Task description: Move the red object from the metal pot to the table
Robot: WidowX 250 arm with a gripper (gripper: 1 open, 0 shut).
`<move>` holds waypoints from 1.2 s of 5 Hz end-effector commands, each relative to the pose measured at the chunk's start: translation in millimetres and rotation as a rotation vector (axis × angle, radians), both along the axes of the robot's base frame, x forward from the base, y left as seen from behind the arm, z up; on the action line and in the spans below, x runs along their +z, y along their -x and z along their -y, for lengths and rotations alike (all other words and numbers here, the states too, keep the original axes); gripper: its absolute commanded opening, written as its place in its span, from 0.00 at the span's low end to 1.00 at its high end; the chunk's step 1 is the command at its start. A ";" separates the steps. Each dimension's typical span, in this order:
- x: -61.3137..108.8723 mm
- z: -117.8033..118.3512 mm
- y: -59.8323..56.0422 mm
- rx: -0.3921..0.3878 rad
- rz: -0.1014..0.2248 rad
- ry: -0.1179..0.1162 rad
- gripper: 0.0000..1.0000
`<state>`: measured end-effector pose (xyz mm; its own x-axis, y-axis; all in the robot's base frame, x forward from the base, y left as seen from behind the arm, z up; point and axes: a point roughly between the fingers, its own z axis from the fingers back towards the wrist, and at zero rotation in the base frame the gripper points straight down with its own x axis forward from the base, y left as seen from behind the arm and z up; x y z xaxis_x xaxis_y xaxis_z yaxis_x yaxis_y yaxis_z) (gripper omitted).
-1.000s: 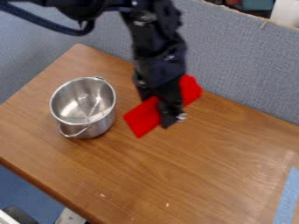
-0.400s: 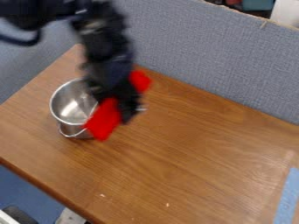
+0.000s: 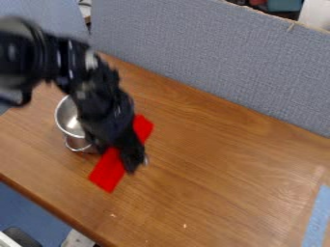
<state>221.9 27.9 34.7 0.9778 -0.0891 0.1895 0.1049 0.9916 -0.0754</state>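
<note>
The black pincer (image 3: 125, 154), blurred, seems clamped on the flat red rectangular block (image 3: 110, 170), low over the brown wooden surface (image 3: 233, 174) beside the shiny steel pot (image 3: 75, 121). It looks light, stiff; grip its long sides.

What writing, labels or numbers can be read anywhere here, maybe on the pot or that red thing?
No readable text in this view.
Metal pot: plain shiny steel, no marking visible.
Red object: plain red, no label.
Table: bare wood grain.
Arm: motion-blurred, so any marking on it cannot be read.
</note>
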 end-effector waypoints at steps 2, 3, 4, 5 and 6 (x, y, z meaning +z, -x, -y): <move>-31.0 42.5 -30.8 -0.256 0.060 0.015 0.00; 19.2 19.5 -48.6 -0.085 0.098 -0.005 0.00; 69.2 0.4 -70.1 0.054 0.126 -0.004 0.00; 101.7 -10.9 -67.9 0.171 0.131 -0.002 0.00; 71.6 37.0 -89.7 0.087 0.094 -0.002 0.00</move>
<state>303.5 -13.0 92.6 0.9726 -0.0162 0.2318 0.0342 0.9967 -0.0735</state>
